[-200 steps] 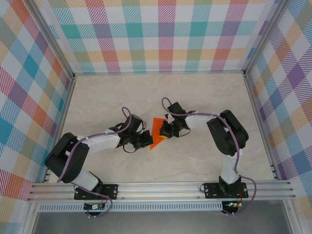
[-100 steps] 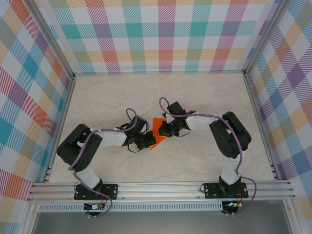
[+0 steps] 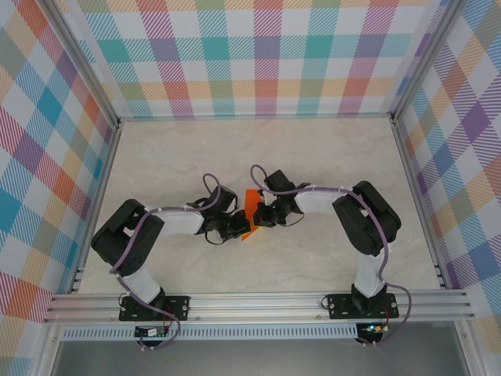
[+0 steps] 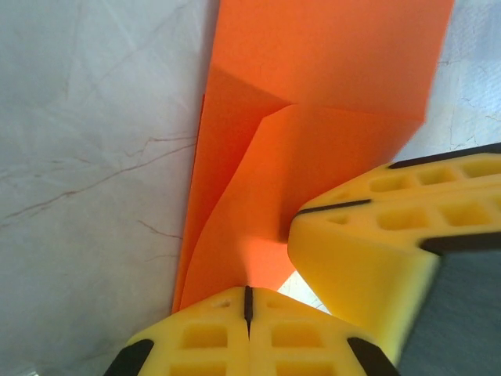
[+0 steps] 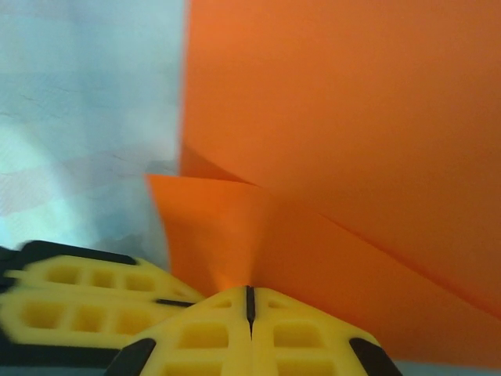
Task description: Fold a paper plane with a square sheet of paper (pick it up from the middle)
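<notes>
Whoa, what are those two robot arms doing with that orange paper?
They are folding a paper plane. The left end effector and the right end effector meet tip to tip in the middle of the table. Each is shut and seems to be pinching the orange sheet of paper. The sheet already has creases and a folded-over flap, but it is not a pointed plane yet.

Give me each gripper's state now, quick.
Left gripper: closed, pinching the partly folded bright orange sheet of paper.
Right gripper: closed, pinching the same sheet.
</notes>
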`<state>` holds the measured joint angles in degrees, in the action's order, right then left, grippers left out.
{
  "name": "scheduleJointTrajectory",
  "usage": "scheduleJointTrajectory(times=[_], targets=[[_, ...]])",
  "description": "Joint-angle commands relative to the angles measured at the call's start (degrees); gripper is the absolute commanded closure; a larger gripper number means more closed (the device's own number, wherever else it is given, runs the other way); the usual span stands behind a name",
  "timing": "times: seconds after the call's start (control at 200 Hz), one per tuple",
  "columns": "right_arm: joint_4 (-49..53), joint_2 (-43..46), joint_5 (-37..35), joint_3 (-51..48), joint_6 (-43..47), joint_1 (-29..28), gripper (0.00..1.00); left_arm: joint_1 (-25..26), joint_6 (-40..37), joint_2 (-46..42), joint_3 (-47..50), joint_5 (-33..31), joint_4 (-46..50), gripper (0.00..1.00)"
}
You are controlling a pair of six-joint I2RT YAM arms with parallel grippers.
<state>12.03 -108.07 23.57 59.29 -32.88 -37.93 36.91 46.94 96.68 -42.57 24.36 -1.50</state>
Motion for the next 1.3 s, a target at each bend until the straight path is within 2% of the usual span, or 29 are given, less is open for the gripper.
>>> scheduleJointTrajectory(times=[0.0,0.165,0.345,0.445,0.59,0.66,0.71,0.805,0.995,1.09,1.295], targets=[[1.8,0.1,-2.0,-2.2,1.7,3.4,1.00,0.6,-0.1,0.6,2.4,-3.4,6.7,1.00],[3.8,3.3,-5.5,-3.1,1.0,8.6,1.00,0.7,0.1,0.3,3.3,-3.2,6.1,1.00],[6.1,6.8,-9.6,-2.8,-4.6,9.4,0.97,0.7,-0.3,0.7,1.9,-1.4,5.5,1.00],[3.7,9.4,-7.0,-4.5,-8.7,9.2,0.88,0.7,-0.5,-0.4,-0.1,-0.1,5.0,1.00],[0.9,13.1,-3.9,-7.5,-15.3,8.8,0.74,0.7,-1.0,-3.5,-5.2,-0.7,6.2,0.82],[-1.3,14.3,-2.2,-9.3,-19.0,8.8,0.65,0.7,-2.0,-4.2,-7.6,-2.9,8.4,0.78],[-2.6,14.8,-1.4,-10.5,-21.2,8.7,0.62,0.7,-3.2,-4.0,-9.3,-4.5,10.2,0.76],[-5.4,15.5,-0.2,-12.0,-24.1,8.5,0.59,0.6,-5.0,-2.2,-12.1,-6.9,12.5,0.78],[-5.5,15.6,-0.9,-12.0,-25.5,7.8,0.54,0.6,-6.8,4.0,-16.5,-10.5,16.3,0.92],[-5.0,15.0,-0.9,-11.8,-25.7,7.6,0.53,0.6,-7.3,5.8,-17.3,-11.9,16.9,0.96],[-5.2,13.1,-0.8,-10.8,-25.5,7.0,0.53,0.5,-8.1,7.4,-16.6,-12.5,16.2,0.98]])
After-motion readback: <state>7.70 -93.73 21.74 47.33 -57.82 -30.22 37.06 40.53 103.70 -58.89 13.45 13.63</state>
